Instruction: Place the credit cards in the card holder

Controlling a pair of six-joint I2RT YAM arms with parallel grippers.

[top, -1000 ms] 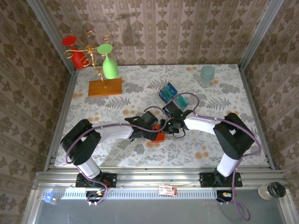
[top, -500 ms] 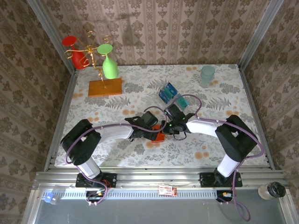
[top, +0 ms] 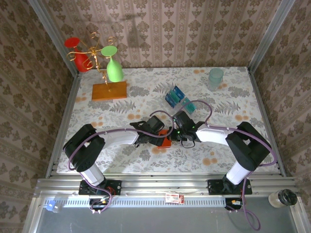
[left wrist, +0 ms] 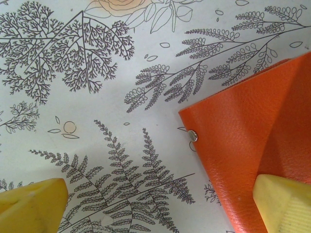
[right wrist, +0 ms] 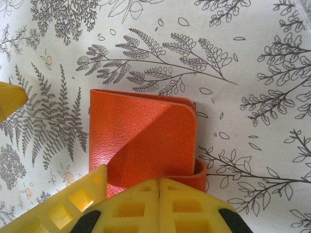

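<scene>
The left gripper (left wrist: pixel 155 208) stands wide open and holds nothing. Its left finger (left wrist: pixel 29 204) hangs over bare tablecloth (left wrist: pixel 97 121), and its right finger (left wrist: pixel 284 206) hangs over the card holder (left wrist: pixel 243 131), whose corner reaches in between the jaws. The orange holder lies on the cloth (a small metal stud (left wrist: pixel 193 136) shows at its edge). The right gripper (right wrist: pixel 159 183) is closed tight, its tips at the holder's near edge; whether they pinch it I cannot tell. The credit cards (top: pixel 175 96) stand beyond the right jaws, apart from them.
</scene>
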